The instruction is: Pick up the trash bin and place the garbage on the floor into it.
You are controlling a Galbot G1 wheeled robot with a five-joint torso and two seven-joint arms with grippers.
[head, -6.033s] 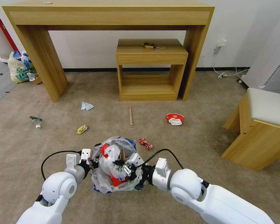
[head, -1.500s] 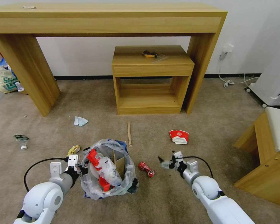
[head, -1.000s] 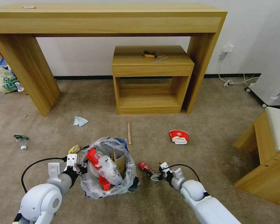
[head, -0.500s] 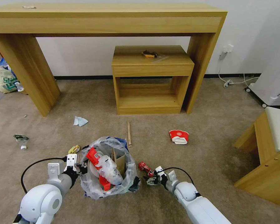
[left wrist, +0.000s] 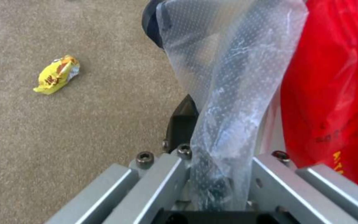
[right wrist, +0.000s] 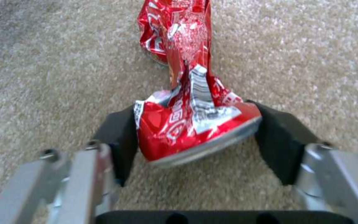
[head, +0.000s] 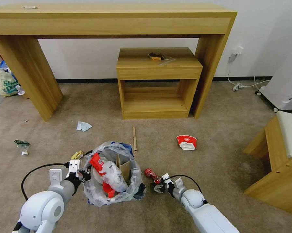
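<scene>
The trash bin (head: 134, 186), lined with a crinkly clear bag, stands on the floor (head: 217, 168) and holds red wrappers, cardboard and white plastic. My left gripper (head: 80, 175) is shut on its rim and bag (left wrist: 224, 102) on the bin's left side. Just right of the bin, a crushed red drink can (head: 150, 173) lies on the carpet. My right gripper (head: 157, 186) is low over it, its pads (right wrist: 119, 137) pressed against both sides of the near end of the can (right wrist: 187, 124). More garbage lies about: a wooden stick (head: 134, 139), a red-white crumpled cup (head: 186, 142), a tissue (head: 83, 126), a yellow wrapper (head: 76, 155).
A long wooden desk (head: 113, 19) and a small wooden shelf table (head: 157, 84) stand by the far wall. A padded wooden stool (head: 278, 161) is on the right. A yellowish printed bag (head: 3, 82) sits far left, with small litter (head: 22, 145) near it.
The view shifted as I moved closer. My right gripper left the bin, swung out right, then dropped back left onto the red can. The left gripper kept its hold on the bin.
</scene>
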